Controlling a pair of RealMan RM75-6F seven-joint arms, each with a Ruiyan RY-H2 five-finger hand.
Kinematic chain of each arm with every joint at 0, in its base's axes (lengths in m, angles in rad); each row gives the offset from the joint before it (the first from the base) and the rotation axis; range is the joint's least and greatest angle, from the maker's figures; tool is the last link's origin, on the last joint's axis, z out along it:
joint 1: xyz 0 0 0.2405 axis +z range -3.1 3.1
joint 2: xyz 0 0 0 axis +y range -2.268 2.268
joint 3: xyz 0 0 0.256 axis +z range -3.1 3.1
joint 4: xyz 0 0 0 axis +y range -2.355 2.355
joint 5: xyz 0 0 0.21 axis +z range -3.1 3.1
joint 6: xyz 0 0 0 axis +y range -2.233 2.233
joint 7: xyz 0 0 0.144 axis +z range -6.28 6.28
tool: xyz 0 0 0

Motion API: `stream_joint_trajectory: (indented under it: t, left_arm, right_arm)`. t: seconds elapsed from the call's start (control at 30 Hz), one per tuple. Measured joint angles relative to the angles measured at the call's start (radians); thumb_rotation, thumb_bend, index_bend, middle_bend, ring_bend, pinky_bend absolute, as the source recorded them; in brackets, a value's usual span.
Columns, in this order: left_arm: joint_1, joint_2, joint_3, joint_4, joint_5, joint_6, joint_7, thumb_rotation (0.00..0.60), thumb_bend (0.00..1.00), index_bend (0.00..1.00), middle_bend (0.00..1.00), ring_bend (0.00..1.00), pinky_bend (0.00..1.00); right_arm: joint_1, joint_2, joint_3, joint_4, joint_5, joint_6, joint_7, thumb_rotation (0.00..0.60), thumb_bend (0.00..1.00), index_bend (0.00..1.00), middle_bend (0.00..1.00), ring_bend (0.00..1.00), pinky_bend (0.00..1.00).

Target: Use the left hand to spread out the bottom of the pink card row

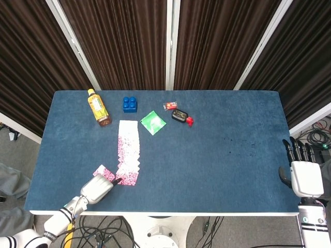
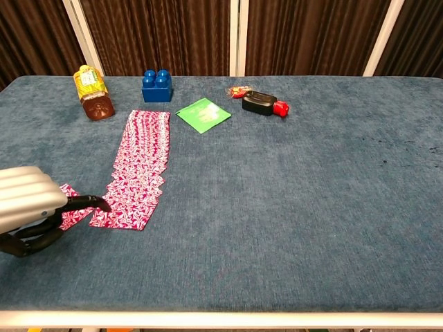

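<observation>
The pink card row runs from the far middle-left of the table toward the near edge, with its bottom cards bunched at the near end. A single pink card lies just left of that end, partly covered by my left hand. That hand is down at the near-left table, one finger extended with its tip at the left edge of the row's bottom cards. It holds nothing. My right hand stays at the table's right edge, fingers apart and empty.
A tea bottle lies at the far left, a blue block beside it. A green packet, a small red wrapper and a black item with a red cap sit to the right of the row's far end.
</observation>
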Motion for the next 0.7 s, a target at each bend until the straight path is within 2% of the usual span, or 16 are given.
stream_joint_trajectory:
  t: [0.43,0.7]
  left_arm:
    - [-0.008,-0.025,-0.003,0.019,-0.079,-0.053,0.054,0.600,0.61,0.17,0.84,0.86,0.85]
    - [-0.023,-0.052,0.000,0.006,-0.072,-0.064,0.072,0.600,0.61,0.17,0.83,0.86,0.85]
  right_arm:
    - [-0.002,0.000,0.000,0.015,0.004,-0.003,0.022,0.600,0.33,0.00,0.00,0.00,0.00]
    - [0.002,-0.003,0.001,0.023,0.010,-0.011,0.027,0.600,0.33,0.00,0.00,0.00,0.00]
